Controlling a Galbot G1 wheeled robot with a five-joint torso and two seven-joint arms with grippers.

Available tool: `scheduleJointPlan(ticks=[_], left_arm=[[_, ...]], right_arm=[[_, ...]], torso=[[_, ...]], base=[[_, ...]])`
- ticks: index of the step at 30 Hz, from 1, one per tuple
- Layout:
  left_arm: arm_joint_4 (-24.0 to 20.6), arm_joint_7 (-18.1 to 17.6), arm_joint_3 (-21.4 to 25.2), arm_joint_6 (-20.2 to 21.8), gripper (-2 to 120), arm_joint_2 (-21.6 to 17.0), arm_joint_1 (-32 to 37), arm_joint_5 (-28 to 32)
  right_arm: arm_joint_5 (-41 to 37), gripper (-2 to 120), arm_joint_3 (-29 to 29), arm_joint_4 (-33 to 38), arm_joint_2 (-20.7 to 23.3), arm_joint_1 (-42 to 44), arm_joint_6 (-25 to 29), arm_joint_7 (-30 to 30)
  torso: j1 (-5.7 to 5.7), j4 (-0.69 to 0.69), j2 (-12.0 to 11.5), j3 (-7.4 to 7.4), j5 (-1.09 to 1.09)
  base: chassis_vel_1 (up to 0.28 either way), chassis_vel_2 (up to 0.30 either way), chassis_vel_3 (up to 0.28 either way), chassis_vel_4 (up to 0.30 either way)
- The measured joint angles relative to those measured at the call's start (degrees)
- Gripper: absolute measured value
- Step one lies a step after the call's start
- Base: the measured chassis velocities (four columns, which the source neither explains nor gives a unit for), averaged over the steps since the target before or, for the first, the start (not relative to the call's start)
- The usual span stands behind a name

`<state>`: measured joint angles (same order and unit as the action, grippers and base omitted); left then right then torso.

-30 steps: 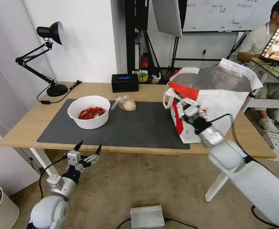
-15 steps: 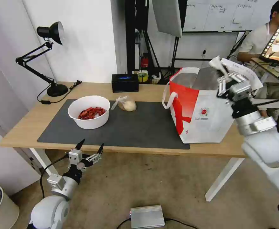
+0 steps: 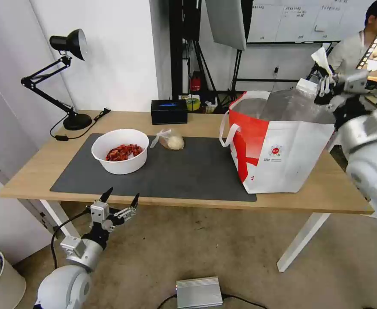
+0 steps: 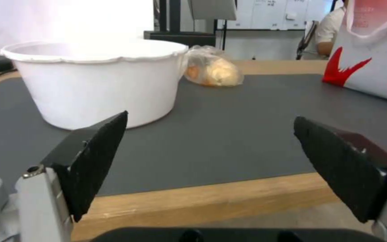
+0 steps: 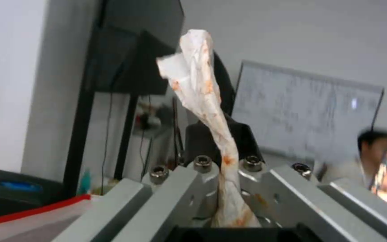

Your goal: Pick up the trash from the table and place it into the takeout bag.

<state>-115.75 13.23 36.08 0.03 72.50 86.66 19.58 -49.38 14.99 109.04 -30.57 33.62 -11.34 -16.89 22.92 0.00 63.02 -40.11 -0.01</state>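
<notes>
Right end effector (image 3: 326, 79): raised above the far right rim of the takeout bag (image 3: 283, 154), clamped on the crumpled white tissue (image 5: 207, 101).
Left end effector (image 3: 120, 201): fingers spread apart, low before the worktop (image 3: 188, 122) front edge.
White bowl (image 3: 120, 151): on the dark mat (image 3: 188, 171).
Clear bag (image 3: 171, 140): on the mat, beside the bowl.

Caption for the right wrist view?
Right gripper shut on a stained crumpled tissue, raised above the takeout bag.

A plain white wall (image 3: 115, 51) stands behind the desk, a black articulated desk lamp (image 3: 64, 77) before it. Beige concrete floor (image 3: 197, 249) carries 1 silver metal box (image 3: 198, 292). A whiteboard (image 3: 291, 19) hangs farther back.
</notes>
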Motion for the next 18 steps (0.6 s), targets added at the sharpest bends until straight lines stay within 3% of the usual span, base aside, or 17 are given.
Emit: scheduleJointPlan(ticks=[9, 18], left_arm=[[-0.17, 0.04, -0.14, 0.19, 100, -0.33, 0.21, -0.01], [-0.51, 0.05, 0.27, 0.31, 100, -0.43, 0.04, 0.32]], right_arm=[[-18.06, 0, -5.33, -4.36, -0.37, -10.65, -15.49, -5.47], [-29.07, 0, -10.51, -10.31, -4.21, -18.10, -23.94, -10.69]], torso=[[0.00, -0.01, 0.00, 0.00, 0.00], [0.01, 0.00, 0.00, 0.00, 0.02]], base=[[0.000, 0.000, 0.000, 0.000], [0.000, 0.000, 0.000, 0.000]])
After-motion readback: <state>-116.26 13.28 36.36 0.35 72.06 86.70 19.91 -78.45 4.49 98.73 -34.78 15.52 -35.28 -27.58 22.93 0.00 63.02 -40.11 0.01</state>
